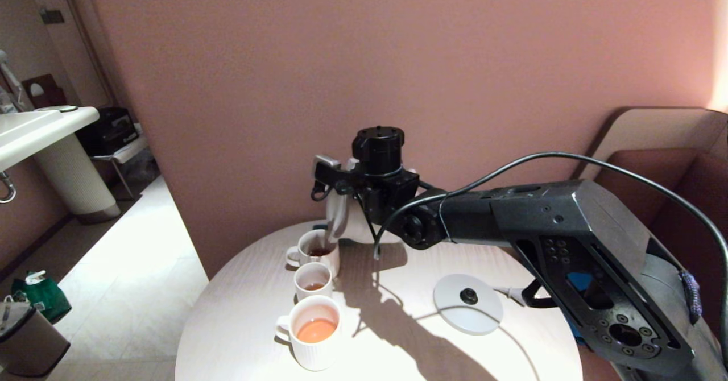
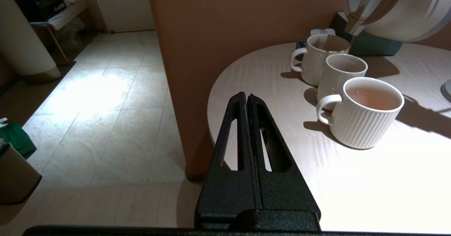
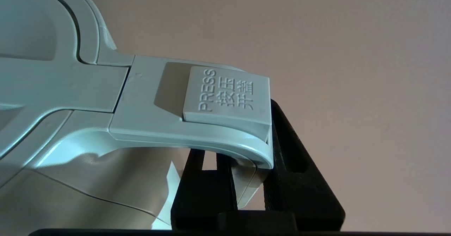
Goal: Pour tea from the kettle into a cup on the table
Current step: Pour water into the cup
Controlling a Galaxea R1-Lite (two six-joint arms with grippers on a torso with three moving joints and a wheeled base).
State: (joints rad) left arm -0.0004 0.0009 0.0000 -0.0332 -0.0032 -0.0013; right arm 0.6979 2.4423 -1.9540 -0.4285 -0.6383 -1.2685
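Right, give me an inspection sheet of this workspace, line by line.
Surface: round pale wood-grain table.
Job's things: kettle tilted, spout over the far cup; middle cup and near cup hold orange-brown tea.
Clutter: kettle base on the table, empty.
Grippers: right gripper clamps the kettle's handle; left gripper shut, off the table's edge.
Cables: black cable over the right arm.
Surroundings: pink wall, washbasin counter, tiled floor.

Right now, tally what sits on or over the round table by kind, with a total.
Ribbed white cups: 3, far, middle, near.
White kettle: 1, tilted over the far cup, held by the right hand.
Round kettle base: 1.
Dark teal box behind the cups: 1.
Total: 6.
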